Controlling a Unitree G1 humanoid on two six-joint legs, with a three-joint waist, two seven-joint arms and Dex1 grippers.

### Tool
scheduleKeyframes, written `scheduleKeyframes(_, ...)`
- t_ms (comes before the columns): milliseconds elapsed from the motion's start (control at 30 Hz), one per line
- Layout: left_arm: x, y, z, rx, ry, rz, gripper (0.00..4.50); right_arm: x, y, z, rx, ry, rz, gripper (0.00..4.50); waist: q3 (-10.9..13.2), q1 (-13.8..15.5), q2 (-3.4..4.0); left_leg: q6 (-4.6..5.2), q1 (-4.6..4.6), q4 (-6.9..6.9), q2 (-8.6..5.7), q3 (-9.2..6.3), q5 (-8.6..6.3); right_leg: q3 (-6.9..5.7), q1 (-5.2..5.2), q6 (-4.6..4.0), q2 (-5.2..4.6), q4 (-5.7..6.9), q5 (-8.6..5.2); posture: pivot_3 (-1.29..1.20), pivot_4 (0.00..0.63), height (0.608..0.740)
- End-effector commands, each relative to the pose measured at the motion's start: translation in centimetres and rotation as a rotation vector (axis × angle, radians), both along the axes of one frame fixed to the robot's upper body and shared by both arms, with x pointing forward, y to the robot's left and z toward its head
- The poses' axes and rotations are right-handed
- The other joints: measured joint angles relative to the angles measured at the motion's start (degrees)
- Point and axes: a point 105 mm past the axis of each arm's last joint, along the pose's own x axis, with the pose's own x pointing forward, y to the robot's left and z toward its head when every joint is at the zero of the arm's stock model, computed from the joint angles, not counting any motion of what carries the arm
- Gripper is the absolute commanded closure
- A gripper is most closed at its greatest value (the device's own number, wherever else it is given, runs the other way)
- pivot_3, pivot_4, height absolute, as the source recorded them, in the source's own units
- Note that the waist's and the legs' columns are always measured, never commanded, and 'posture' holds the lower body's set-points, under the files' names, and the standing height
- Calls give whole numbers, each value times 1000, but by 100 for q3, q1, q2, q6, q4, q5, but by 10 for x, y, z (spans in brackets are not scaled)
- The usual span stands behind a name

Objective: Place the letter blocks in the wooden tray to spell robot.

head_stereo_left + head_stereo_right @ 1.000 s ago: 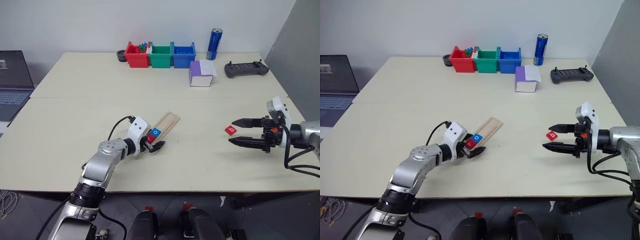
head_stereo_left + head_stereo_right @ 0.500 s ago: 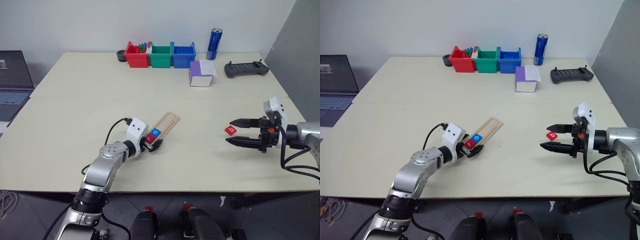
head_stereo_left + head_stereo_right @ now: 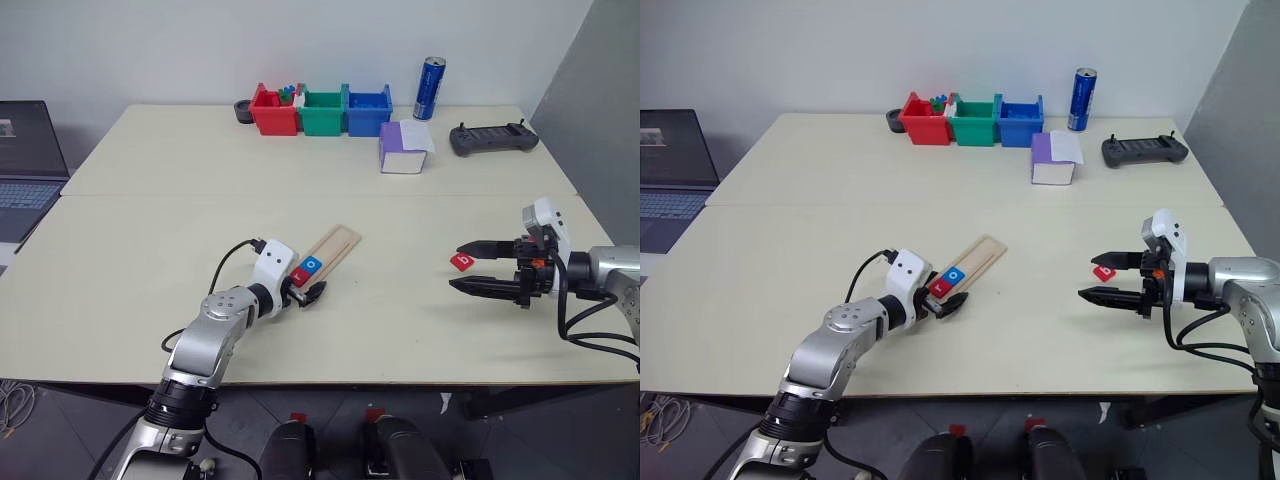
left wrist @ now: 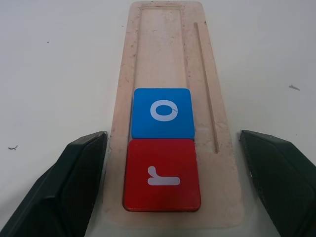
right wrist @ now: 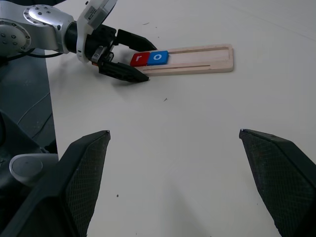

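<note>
Tray [image 4: 224,163] lies on the table [image 3: 150,250], angled, near end between the left gripper [image 4: 173,192] fingers, which stand spread wide either side of it, holding nothing. In the groove: red r [image 4: 162,175] at the near end, blue o [image 4: 163,112] touching it just beyond, both flat and square; rest of the groove bare. So two of five letters are in.

Right gripper [image 3: 482,268] hovers well apart from the tray, fingers spread, empty, with a red tile [image 3: 460,262] on the table just beside the upper fingertip; its letter is too small to read for sure, probably b. Other two blocks not found in these views.

Step in hand, as I judge it: left closes on the tray end, right picks the red tile. To do it well: come down over the tile with fingers straddling two opposite edges, pinch low since it is thin and flat, lift clean. Set it in the groove touching o, letter facing the same way as r and o, drop flat so it does not ride up on the groove lip. Left could steady the tray end so it does not skid.

Containers at the far edge: red bin [image 3: 272,112] with small coloured bits sticking up, contents unclear; green bin [image 3: 321,112] and blue bin [image 3: 367,111], insides not visible. Can [image 3: 429,88], book [image 3: 403,147], controller [image 3: 493,139] stand near them; laptop [image 3: 25,160] at far left
</note>
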Motion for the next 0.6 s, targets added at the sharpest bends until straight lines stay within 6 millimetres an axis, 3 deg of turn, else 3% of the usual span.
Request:
scheduleKeyframes(33, -2, -5, -7, 4, 26, -36, 547, 0, 1, 10, -7, -46, 5, 0, 0, 1, 0, 0, 0, 0, 0, 0, 0, 0, 0, 0, 0, 0, 0, 0, 150, 740)
scheduleKeyframes(100, -1, -3, -8, 8, 24, -45, 1095, -1, 1, 10, -7, -47, 3, 0, -1, 3, 0, 0, 0, 0, 0, 0, 0, 0, 0, 0, 0, 0, 0, 0, 150, 740)
scheduleKeyframes(233, 2, -6, -5, 15, 9, -118, 1117, -4, -2, 7, -30, -37, -1, 0, -1, 12, 0, 0, 1, 1, 0, 0, 0, -1, 1, 0, 0, 0, 0, 0, 150, 740)
scheduleKeyframes(433, -8, -28, 4, 33, -36, -441, 1117, -16, -8, -1, -93, -16, -2, 0, -1, 43, 0, 0, -3, 0, -3, 0, 0, -1, 0, 0, 0, -4, 0, 0, 150, 740)
scheduleKeyframes(600, -21, -48, -5, 82, 6, -704, 1117, -27, -11, -3, -112, -6, -11, 0, -1, 59, 0, 1, -5, 0, -4, 1, -1, -2, 0, 0, -1, -8, 0, 0, 150, 740)
